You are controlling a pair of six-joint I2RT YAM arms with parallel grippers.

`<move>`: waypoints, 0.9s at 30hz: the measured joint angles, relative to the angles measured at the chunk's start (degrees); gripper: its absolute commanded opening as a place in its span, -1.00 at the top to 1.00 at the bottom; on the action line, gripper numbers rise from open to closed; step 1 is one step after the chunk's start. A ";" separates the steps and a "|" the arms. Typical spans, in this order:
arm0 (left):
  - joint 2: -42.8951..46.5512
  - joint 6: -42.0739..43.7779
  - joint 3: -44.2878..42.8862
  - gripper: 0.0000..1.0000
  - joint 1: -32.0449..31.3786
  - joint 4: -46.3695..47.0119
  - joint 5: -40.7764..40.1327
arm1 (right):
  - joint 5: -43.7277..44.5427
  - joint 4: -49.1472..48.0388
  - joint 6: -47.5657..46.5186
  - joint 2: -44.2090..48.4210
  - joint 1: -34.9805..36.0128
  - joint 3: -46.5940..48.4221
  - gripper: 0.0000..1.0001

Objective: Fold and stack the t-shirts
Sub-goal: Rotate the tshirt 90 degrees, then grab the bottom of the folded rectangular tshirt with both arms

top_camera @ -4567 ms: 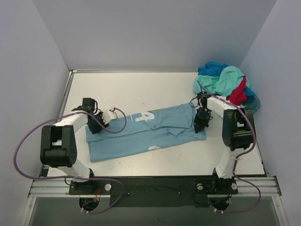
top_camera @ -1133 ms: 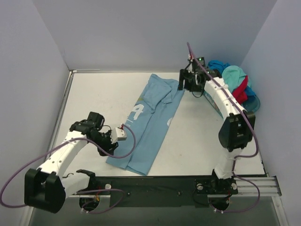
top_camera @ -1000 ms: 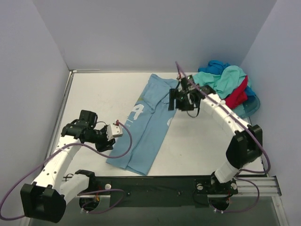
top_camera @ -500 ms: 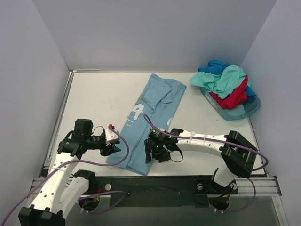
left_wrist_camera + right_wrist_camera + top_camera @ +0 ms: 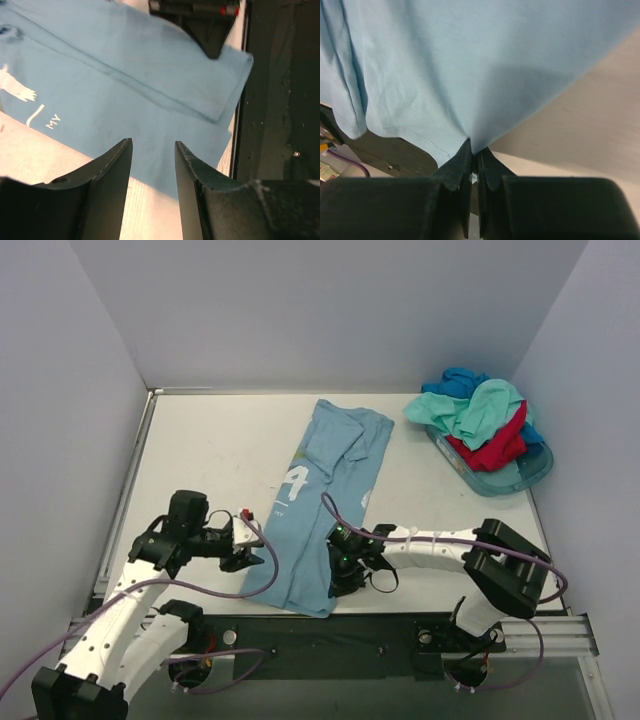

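One change — right tool [image 5: 472, 154] now pinches light-blue shirt [image 5: 322, 488] hem.

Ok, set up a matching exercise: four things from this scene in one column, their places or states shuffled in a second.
1. light blue t-shirt
2. red t-shirt
3. left gripper
4. right gripper

a. jaws shut on a shirt edge
b. laid out on the table
c. jaws apart, empty
d. piled in the far-right tub

Pairs: 1-b, 2-d, 3-c, 4-a

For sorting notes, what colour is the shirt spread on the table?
Light blue t-shirt with white print; clearest from the top camera.
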State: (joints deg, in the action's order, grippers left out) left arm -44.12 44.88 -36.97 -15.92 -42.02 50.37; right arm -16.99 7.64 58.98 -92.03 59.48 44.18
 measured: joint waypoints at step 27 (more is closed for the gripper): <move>-18.69 47.08 7.06 -0.03 -31.78 -6.27 -17.53 | 0.00 8.87 -0.39 13.40 -0.13 -9.29 0.45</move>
State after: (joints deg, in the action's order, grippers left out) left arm -62.81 91.96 -29.91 -47.70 -48.29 32.84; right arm -16.99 16.51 58.59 -78.63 59.35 34.89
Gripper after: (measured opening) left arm 0.557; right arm 0.304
